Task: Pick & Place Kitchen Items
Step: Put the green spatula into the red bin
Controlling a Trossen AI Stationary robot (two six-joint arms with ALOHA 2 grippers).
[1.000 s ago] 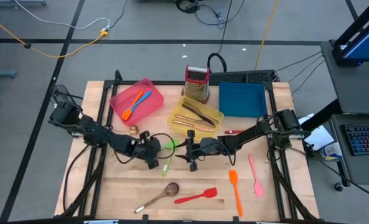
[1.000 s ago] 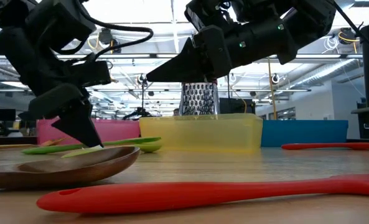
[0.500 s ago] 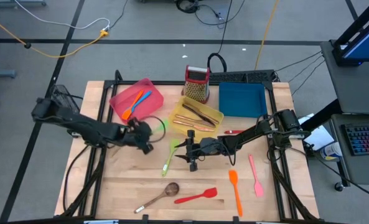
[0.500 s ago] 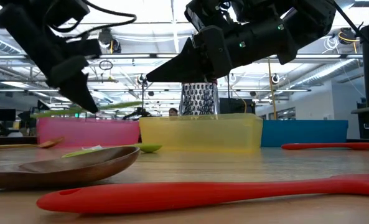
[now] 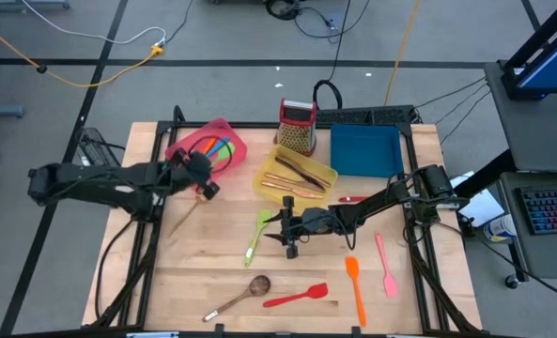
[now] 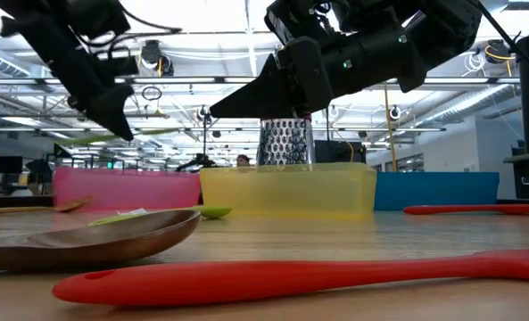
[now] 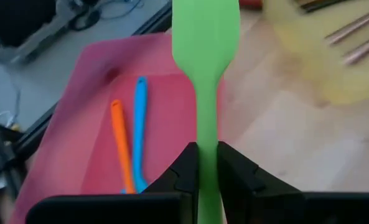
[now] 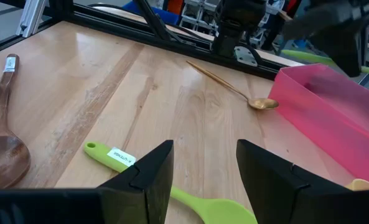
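left gripper point(image 7: 207, 163) clamps green spatula point(image 7: 206, 74) | above pink tray point(image 7: 165, 124)

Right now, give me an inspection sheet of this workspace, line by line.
Surface: wooden table, bare patches between items.
Job's things: green spatula held above the pink tray, which holds orange and blue utensils; green spoon, wooden spoon, red spatula, orange spatula and pink spatula lie on the table; copper cutlery in the yellow tray.
Clutter: box grater; blue tray.
Grippers: left gripper shut on the green spatula; right gripper open, raised beside the green spoon.
Cables: yellow cable on the floor.
Surroundings: keyboard on a side desk.
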